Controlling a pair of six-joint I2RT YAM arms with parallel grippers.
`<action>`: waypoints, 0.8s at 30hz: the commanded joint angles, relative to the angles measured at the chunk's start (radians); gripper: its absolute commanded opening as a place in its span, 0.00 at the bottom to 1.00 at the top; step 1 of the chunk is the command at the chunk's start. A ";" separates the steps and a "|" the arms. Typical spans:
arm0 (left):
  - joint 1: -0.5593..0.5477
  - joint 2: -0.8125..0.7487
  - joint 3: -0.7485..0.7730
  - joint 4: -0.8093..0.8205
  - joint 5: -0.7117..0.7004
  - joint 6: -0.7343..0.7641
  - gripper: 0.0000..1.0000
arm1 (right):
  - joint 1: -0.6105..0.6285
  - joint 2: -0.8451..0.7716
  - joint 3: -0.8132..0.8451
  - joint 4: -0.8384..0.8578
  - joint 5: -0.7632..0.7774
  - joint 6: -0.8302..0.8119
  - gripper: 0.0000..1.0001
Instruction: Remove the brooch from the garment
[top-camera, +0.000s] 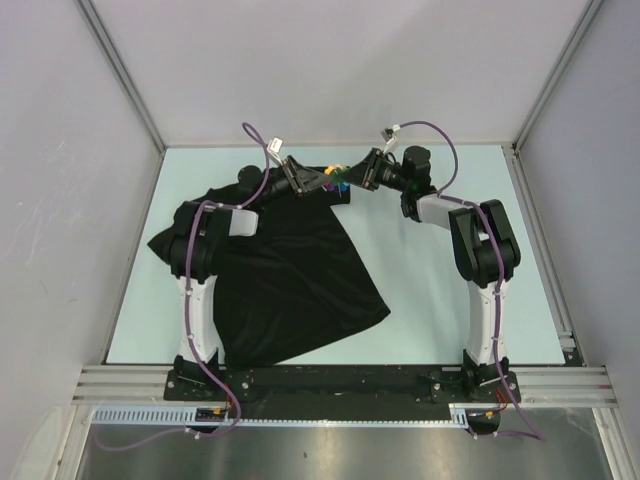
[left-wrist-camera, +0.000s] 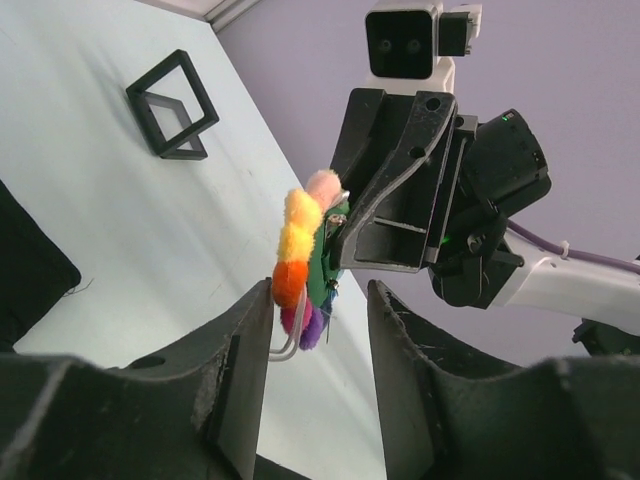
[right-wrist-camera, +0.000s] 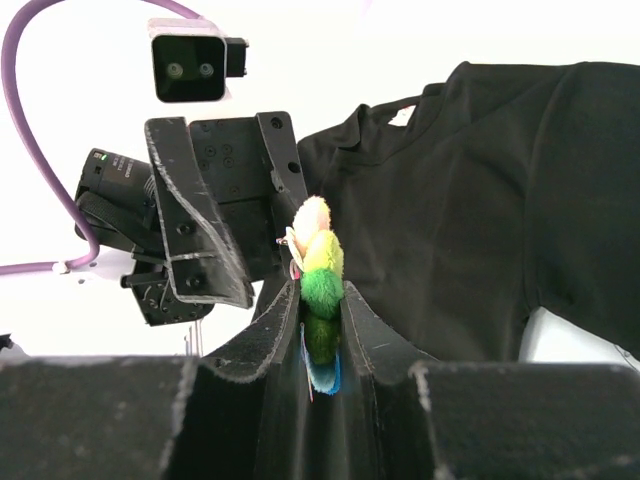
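The brooch (right-wrist-camera: 320, 285) is a small fluffy ornament with pink, yellow, green and blue bits. My right gripper (right-wrist-camera: 322, 288) is shut on it and holds it in the air at the back of the table. In the left wrist view the brooch (left-wrist-camera: 300, 255) also shows orange, red and purple bits and a wire pin. It hangs just above the gap of my open left gripper (left-wrist-camera: 318, 292), close to its left finger. The black garment (top-camera: 290, 270) lies spread on the table. From above, both grippers (top-camera: 318, 185) (top-camera: 347, 179) meet at its far edge with the brooch (top-camera: 337, 181) between them.
A small black square frame (left-wrist-camera: 172, 105) lies on the pale table (top-camera: 450, 300) beyond the grippers. The garment's neck with its pale label (right-wrist-camera: 405, 115) shows by the left gripper. Grey walls close in the table on three sides.
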 joint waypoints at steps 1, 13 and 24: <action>-0.007 0.009 0.044 0.043 0.026 0.014 0.43 | 0.010 -0.008 0.013 0.052 -0.003 0.007 0.00; -0.019 0.038 0.064 0.107 0.041 -0.043 0.29 | 0.018 -0.009 0.016 0.032 0.021 0.000 0.00; -0.024 0.041 0.067 0.118 0.033 -0.055 0.28 | 0.036 -0.002 0.037 -0.004 0.024 -0.023 0.00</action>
